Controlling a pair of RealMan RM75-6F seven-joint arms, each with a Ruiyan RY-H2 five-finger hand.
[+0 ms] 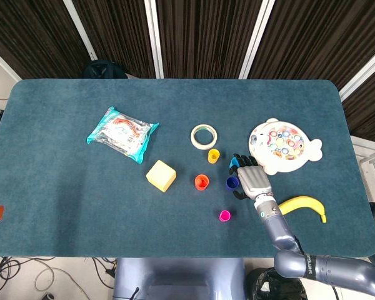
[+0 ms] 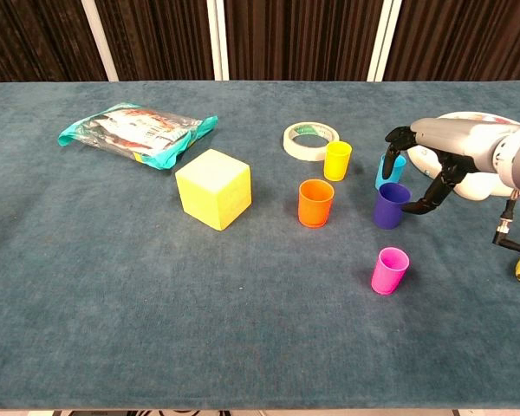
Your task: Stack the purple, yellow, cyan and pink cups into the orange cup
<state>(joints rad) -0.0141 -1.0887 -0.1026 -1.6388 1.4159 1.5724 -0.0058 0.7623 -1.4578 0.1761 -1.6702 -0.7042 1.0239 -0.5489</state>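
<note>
The orange cup (image 1: pixel 202 181) (image 2: pixel 315 203) stands upright mid-table. Behind it is the yellow cup (image 1: pixel 213 155) (image 2: pixel 337 160). To its right stands the purple cup (image 1: pixel 232 182) (image 2: pixel 390 205), with the cyan cup (image 1: pixel 232 164) (image 2: pixel 388 171) just behind that. The pink cup (image 1: pixel 225 215) (image 2: pixel 388 269) stands alone nearer the front edge. My right hand (image 1: pixel 250 179) (image 2: pixel 438 149) hovers at the purple cup's right side with its fingers spread. One finger hangs in front of the cyan cup, and the thumb tip lies by the purple cup's rim. It holds nothing. My left hand is out of sight.
A yellow block (image 1: pixel 160 174) (image 2: pixel 213 188) lies left of the orange cup, a snack bag (image 1: pixel 122 134) (image 2: pixel 137 130) further left. A tape ring (image 1: pixel 204 135) (image 2: pixel 310 140) sits behind the yellow cup. A white fish toy (image 1: pixel 284 145) and a banana (image 1: pixel 306 205) lie right of the hand.
</note>
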